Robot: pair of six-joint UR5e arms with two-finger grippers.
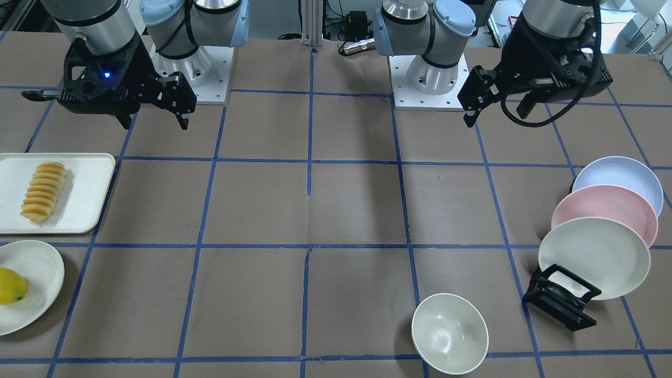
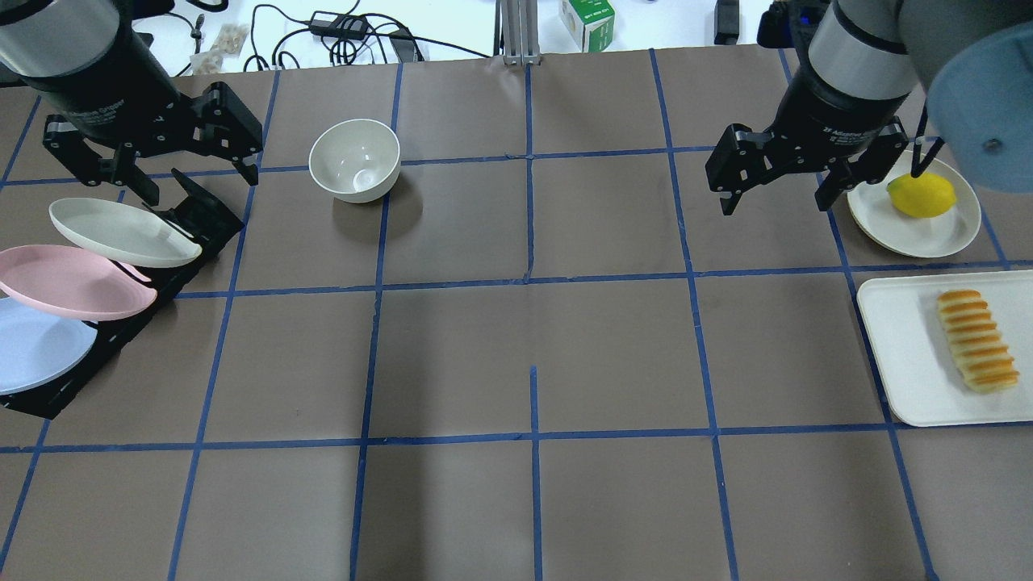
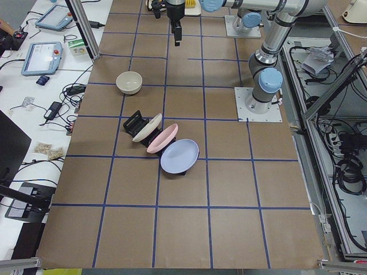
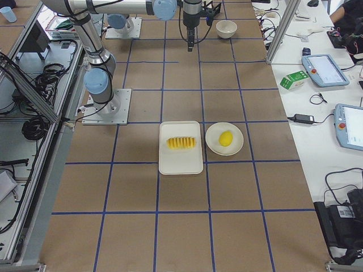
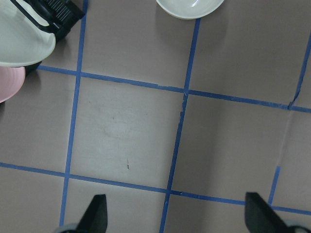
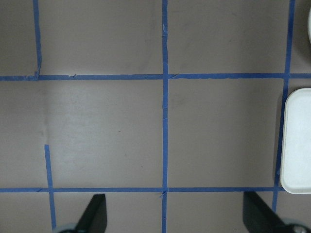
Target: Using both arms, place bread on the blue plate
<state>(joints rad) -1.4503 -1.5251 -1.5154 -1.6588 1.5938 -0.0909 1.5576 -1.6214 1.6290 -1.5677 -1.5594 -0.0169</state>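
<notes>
The bread is a ridged golden-orange loaf lying on a white tray; it also shows in the overhead view and the exterior right view. The blue plate leans in a black rack behind a pink and a cream plate; it also shows in the overhead view. My left gripper hangs open and empty above bare table to the right of the rack. My right gripper hangs open and empty, to the left of the tray and the lemon's plate and about as far out on the table as the tray.
The pink plate and the cream plate lean in the same rack. A white bowl stands beside the left gripper. A yellow lemon sits on a cream plate beyond the tray.
</notes>
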